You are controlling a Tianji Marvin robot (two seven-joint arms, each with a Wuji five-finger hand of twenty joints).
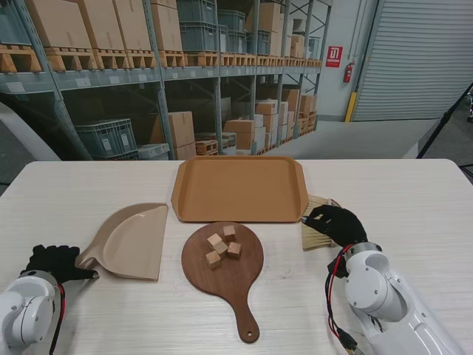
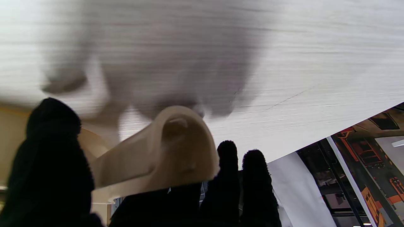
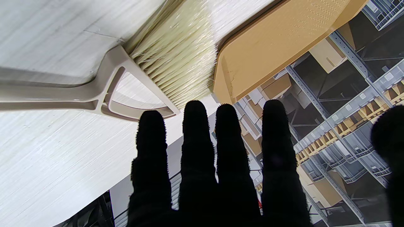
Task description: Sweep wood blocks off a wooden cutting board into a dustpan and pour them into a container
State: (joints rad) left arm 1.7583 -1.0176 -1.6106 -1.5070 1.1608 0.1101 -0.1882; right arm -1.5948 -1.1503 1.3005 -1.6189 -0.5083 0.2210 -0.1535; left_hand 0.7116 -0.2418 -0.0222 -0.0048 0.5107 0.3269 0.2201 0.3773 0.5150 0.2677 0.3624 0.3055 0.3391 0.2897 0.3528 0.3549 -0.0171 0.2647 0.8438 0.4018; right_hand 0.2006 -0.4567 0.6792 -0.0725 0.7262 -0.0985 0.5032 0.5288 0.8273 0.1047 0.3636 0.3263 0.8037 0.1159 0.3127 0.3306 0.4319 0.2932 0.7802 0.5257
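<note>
my black-gloved left hand (image 1: 53, 260) cups the beige plastic dustpan (image 1: 133, 241) handle; my black-gloved right hand (image 1: 336, 222) hovers flat, empty, fingers spread, over the pale-bristled brush (image 1: 316, 235) at the tan tray's (image 1: 238, 187) four o'clock.

A red wall sign (image 1: 334, 55) reads "01" in white.

Looks like a warehouse. The pale wood-grain table (image 1: 414, 200) sits in front of tall grey steel pallet racking (image 1: 159, 81) that runs across the back. Upper shelves are loaded with cardboard boxes (image 1: 96, 24) on wooden pallets (image 1: 74, 58), plus a few grey plastic crates (image 1: 198, 22). Lower down there's another grey crate (image 1: 105, 137) and more stacked cartons (image 1: 255, 126). Off to the right is a big grey roll-up door (image 1: 421, 55), with a yellow post (image 1: 350, 106) beside it, a red fire extinguisher (image 1: 349, 72) and a red sign (image 1: 334, 56) on the wall. Floor is plain grey concrete (image 1: 355, 137), and the lighting is even.
</note>
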